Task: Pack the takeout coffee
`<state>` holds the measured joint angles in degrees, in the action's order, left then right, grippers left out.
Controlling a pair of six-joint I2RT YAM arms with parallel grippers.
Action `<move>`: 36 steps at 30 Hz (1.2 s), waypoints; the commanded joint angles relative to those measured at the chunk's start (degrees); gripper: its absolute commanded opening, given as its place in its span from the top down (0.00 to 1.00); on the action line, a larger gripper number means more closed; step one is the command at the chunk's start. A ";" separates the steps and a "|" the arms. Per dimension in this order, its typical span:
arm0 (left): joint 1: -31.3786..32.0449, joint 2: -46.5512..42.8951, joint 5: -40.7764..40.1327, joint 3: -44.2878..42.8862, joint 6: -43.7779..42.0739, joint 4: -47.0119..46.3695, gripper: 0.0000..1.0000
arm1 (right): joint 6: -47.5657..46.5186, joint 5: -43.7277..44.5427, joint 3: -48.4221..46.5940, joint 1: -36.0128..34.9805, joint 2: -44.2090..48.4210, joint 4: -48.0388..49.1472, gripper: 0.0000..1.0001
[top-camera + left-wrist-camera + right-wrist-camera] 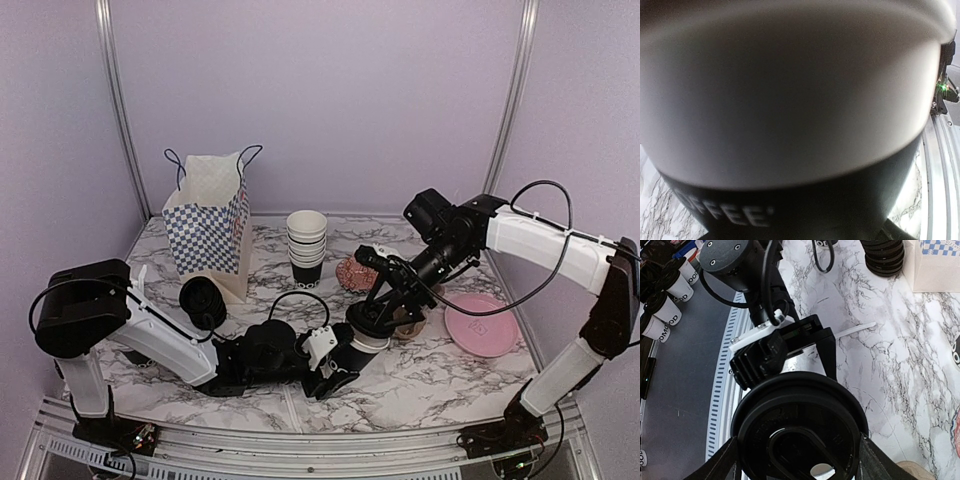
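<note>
The takeout coffee [368, 343] is held up at a tilt near the table's front middle, a cup with a pale upper wall, a black base with white print [790, 100] and a black lid [800, 425]. From above, my right gripper [385, 310] [799, 460] is shut on the lid, one finger pressed to each side of its rim. My left gripper [345, 365] reaches in low from the left, its black fingers [829, 347] flanking the cup's body. The lid and the cup hide whether they touch the wall. In the left wrist view the cup fills the picture and my fingertips just show at the bottom edge.
A blue-checked paper bag [210, 225] stands open at the back left, with a stack of black lids [203, 300] in front of it. A stack of cups [306, 245] and a red patterned bowl sit mid-table. A pink plate [481, 323] lies right. A white stirrer [855, 330] lies beside the left gripper.
</note>
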<state>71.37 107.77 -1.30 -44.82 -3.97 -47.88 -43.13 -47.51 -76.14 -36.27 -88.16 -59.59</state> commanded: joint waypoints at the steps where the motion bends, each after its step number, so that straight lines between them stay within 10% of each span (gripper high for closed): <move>1: 0.25 1.13 0.77 1.02 -0.38 -7.49 0.26 | 1.50 -2.51 -0.83 1.03 1.64 2.54 0.32; 36: -0.01 3.66 -1.31 -0.60 1.83 -9.74 0.23 | 2.80 7.46 4.88 -4.30 3.11 5.69 0.32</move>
<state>71.55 110.61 -0.67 -44.07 -2.39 -54.94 -40.51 -43.46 -71.77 -39.33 -85.91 -53.65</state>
